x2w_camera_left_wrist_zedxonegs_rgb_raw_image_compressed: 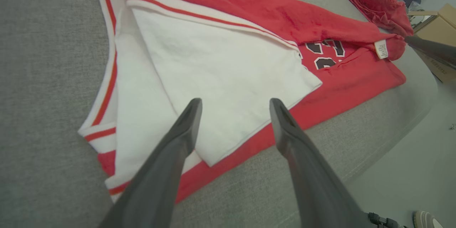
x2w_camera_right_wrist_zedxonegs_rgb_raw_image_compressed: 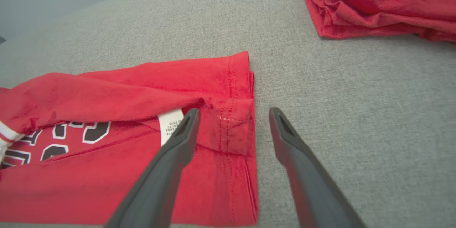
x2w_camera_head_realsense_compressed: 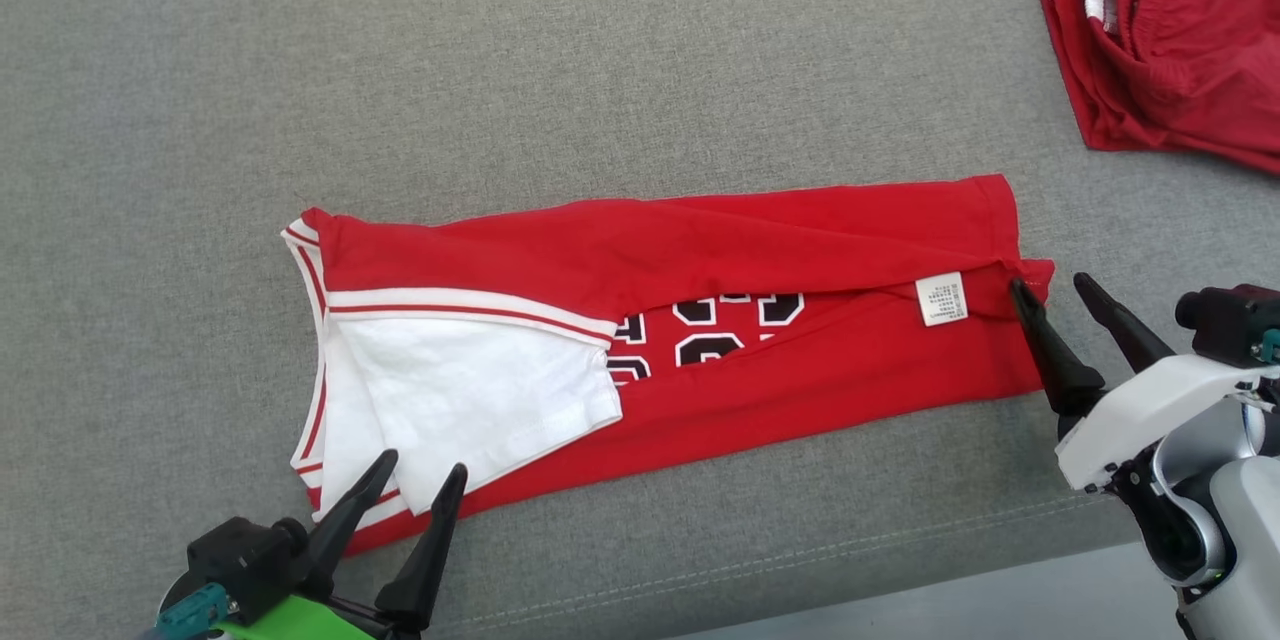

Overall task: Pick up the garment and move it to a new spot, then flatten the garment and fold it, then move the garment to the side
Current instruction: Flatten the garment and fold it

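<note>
Ideally, with left tool (x2w_camera_head_realsense_compressed: 420, 465) and right tool (x2w_camera_head_realsense_compressed: 1048, 282) both released, the shirt (x2w_camera_head_realsense_compressed: 800, 230) lies unheld: hem (x2w_camera_right_wrist_zedxonegs_rgb_raw_image_compressed: 237, 124) between the right's fingers, white sleeve (x2w_camera_left_wrist_zedxonegs_rgb_raw_image_compressed: 221, 67) ahead of the left's.

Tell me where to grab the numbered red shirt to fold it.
Probably the hem end of the shirt, near its label, coming from the robot's right. It lies as a flat strip with stacked hem edges exposed there, and the open right tool sits beside them.

Bright, even light; wrist views' edges seemingly warped.
</note>
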Controlling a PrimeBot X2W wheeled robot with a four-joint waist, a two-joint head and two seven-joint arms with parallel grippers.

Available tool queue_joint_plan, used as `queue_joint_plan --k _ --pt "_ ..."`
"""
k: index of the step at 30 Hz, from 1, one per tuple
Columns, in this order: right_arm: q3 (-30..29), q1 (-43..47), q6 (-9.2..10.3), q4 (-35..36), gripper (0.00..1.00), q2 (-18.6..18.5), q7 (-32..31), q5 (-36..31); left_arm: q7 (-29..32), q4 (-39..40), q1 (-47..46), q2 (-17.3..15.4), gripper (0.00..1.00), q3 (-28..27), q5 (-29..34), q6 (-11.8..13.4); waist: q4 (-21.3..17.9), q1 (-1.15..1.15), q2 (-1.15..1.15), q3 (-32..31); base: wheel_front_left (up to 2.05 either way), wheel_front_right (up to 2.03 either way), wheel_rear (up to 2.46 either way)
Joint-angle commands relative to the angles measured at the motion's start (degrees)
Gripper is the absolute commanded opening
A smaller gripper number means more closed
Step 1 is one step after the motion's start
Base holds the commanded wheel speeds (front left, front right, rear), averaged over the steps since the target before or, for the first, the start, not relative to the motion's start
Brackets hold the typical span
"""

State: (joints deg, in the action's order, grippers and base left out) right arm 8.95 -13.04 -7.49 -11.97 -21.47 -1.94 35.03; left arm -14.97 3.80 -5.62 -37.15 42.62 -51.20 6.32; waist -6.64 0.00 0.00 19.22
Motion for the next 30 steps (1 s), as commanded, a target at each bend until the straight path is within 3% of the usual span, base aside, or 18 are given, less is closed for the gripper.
queue_joint_plan --k 1,15,30 --pt "0.0 1.2 0.0 0.3 1.0 -0.5 0.5 -0.3 -0.3 0.4 0.9 0.3 1.0 -0.7 0.8 0.4 -0.2 0.0 0.0 -0.7 0.0 0.0 0.0" --pt "-4.3 5.2 0.0 3.1 1.0 0.0 0.1 -1.8 -0.3 3.0 1.4 4.1 1.0 -8.0 5.9 1.9 -1.3 0.0 0.0 -6.3 0.0 0.0 0.0" --pt "-6.8 0.2 0.0 0.5 1.0 1.3 -3.4 -3.8 -0.2 -0.2 2.7 11.8 1.0 -16.4 9.8 4.1 3.1 0.0 0.0 -12.4 0.0 0.0 0.0"
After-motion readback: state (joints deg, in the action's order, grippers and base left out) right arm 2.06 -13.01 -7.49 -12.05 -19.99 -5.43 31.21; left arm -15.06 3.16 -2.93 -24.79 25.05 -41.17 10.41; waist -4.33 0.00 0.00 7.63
